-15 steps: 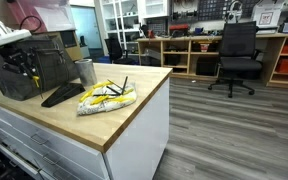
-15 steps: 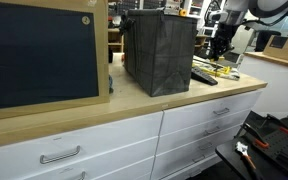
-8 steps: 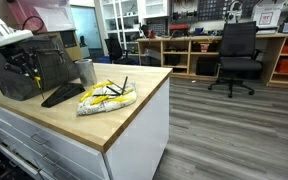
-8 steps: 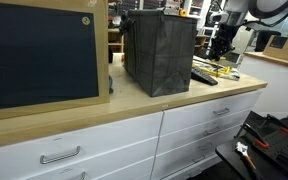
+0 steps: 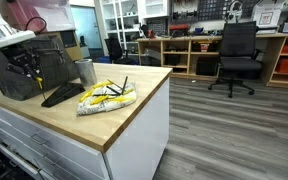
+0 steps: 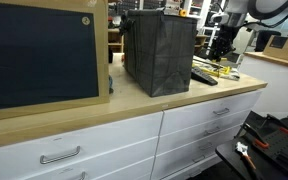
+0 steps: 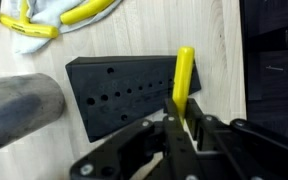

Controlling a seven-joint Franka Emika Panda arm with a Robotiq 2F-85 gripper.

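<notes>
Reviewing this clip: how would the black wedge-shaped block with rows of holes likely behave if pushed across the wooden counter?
The black holed block looks rigid and lies low and broad on the wooden counter, so it would probably slide, not tip. The gripper seems shut on a slim yellow bar over it; pushing might snag that.

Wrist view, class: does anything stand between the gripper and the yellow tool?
Nothing visible does. The gripper is shut on the yellow tool, whose free end shows in front of the black block with holes.
</notes>
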